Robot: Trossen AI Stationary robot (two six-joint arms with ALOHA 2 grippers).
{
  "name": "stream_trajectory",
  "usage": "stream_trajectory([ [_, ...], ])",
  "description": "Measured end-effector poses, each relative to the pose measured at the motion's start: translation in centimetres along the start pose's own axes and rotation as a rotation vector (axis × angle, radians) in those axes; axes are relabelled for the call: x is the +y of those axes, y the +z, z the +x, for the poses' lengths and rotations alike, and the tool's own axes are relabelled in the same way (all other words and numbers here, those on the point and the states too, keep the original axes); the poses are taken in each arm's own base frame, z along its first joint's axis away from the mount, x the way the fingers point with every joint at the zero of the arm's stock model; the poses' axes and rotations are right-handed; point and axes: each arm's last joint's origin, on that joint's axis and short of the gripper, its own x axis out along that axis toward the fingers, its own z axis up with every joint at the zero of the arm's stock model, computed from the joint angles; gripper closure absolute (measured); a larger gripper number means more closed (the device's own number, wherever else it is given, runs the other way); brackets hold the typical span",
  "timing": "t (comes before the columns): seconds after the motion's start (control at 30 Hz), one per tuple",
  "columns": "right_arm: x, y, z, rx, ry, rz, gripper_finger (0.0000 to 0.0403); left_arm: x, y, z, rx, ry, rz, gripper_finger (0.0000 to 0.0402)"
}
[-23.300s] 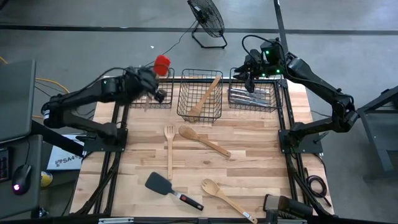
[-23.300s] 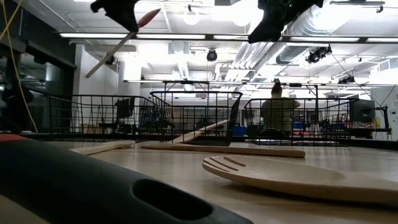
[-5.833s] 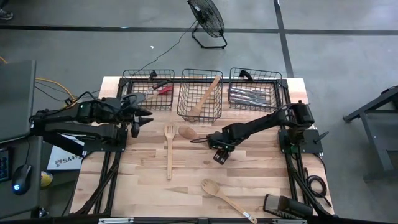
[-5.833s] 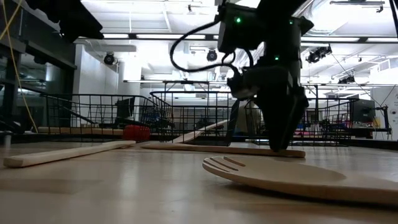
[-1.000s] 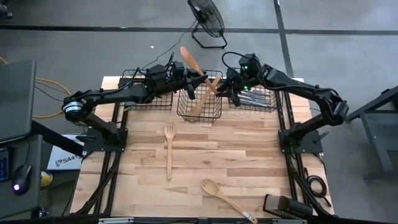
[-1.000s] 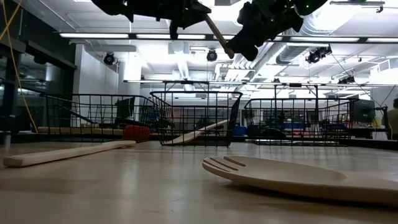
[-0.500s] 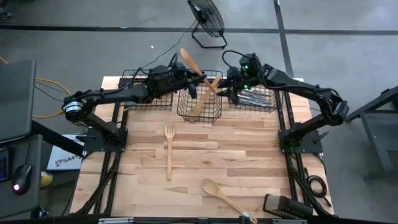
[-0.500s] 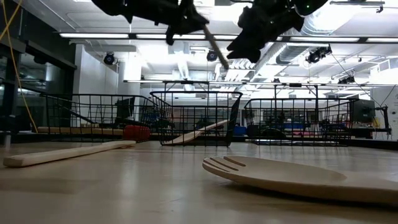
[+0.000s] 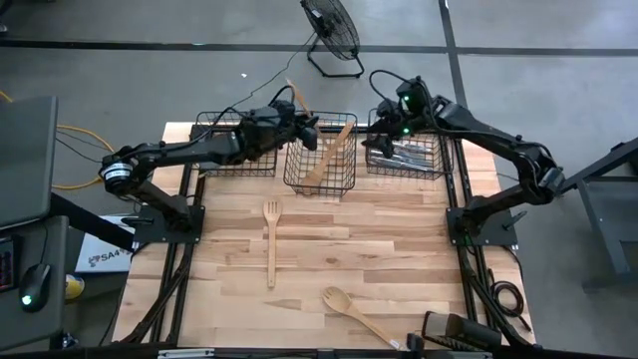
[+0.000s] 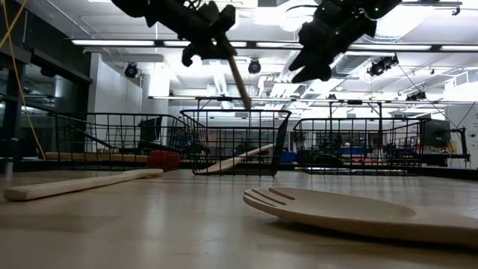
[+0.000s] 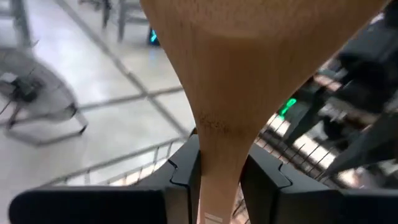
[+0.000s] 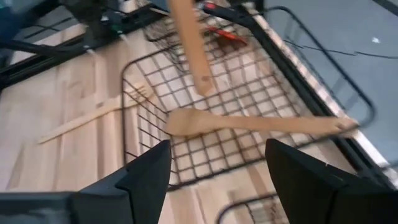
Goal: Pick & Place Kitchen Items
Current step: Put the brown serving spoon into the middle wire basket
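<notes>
We see the left gripper (image 9: 299,128) above the middle wire basket (image 9: 321,178) at upper centre of the high view, clenched on the neck of a wooden spoon (image 9: 295,100); the left wrist view shows both fingers (image 11: 186,173) pinching the narrow part just below the bowl. The handle hangs down and forward over the basket mouth, which we judge is the point of the pose: held high and tilted so that it can drop in beside the wooden spoon already lying inside (image 9: 331,152). The right gripper (image 9: 384,128) sits just to the right of that basket, over the edge of the right-hand basket (image 9: 407,160); its fingers (image 12: 144,175) stand spread and empty in the right wrist view, which looks down on the hanging handle and the spoon in the basket.

Counting in the high view: three wire baskets along the upper edge of the table (image 9: 399,259); the left basket (image 9: 231,150) is mostly hidden by the arm; the right one holds silver cutlery (image 9: 399,152), too bunched for us to count. On the bare wood lie one wooden fork (image 9: 270,239) at centre left and one wooden spoon at lower centre (image 9: 354,311); so we count three wooden spoons and one fork.
</notes>
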Motion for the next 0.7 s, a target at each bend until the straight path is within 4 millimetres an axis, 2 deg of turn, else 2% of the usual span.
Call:
stream_trajectory([
  [0.23, -0.7, -0.1, -1.8, -0.014, -0.073, 0.03, 0.0152, 0.0, 1.2, 0.5, 0.147, 0.134, 0.017, 0.0323],
  [0.57, -2.1, -1.3, -2.8, 0.076, -0.18, 0.14, 0.0151, -0.7, 2.5, 4.8, 0.428, 0.261, 0.024, 0.0323],
  [0.7, -2.7, -1.8, -3.3, 0.109, -0.208, 0.185, 0.0151, -1.2, 2.3, 6.6, 0.523, 0.293, 0.041, 0.0323],
])
